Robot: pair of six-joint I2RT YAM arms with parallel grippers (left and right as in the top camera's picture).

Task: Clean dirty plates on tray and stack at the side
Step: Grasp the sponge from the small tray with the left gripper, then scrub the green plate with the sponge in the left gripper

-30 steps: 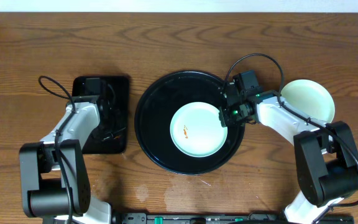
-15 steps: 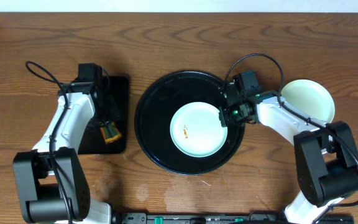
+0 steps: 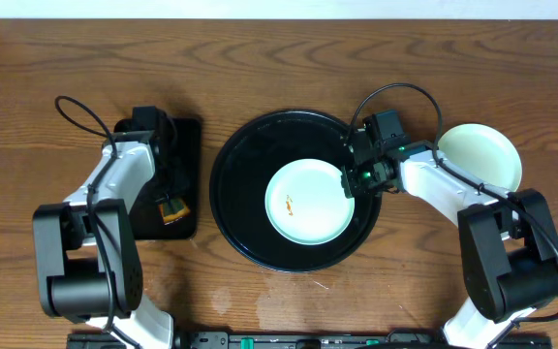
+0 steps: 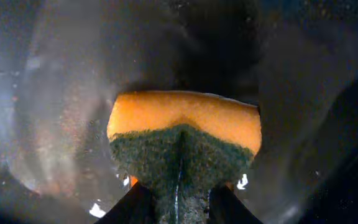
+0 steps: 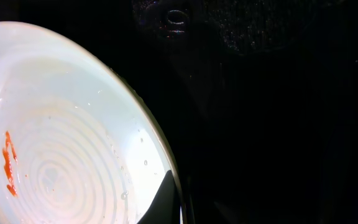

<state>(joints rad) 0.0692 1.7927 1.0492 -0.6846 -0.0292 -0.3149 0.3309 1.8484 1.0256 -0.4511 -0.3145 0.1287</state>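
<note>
A pale mint-green plate (image 3: 308, 202) with a small orange smear (image 3: 289, 204) lies on the large round black tray (image 3: 240, 165). My right gripper (image 3: 350, 180) is shut on the plate's right rim. In the right wrist view one finger lies on the plate (image 5: 61, 143) at the rim, where the gripper (image 5: 179, 194) closes, with the tray (image 5: 278, 124) dark beside it. A second pale plate (image 3: 480, 155) rests on the table at the right. My left gripper (image 3: 169, 200) is closing on an orange and green sponge (image 4: 185, 118), shown between its fingers (image 4: 179, 196).
A small rectangular black tray (image 3: 188, 136) lies left of the round tray, under my left gripper; its wet surface (image 4: 55, 93) fills the left wrist view. Both arms' cables loop above the table. Brown wooden table all around.
My left arm swung over the rectangular tray and the sponge came into view in its gripper. My right arm and the plate have not moved.
</note>
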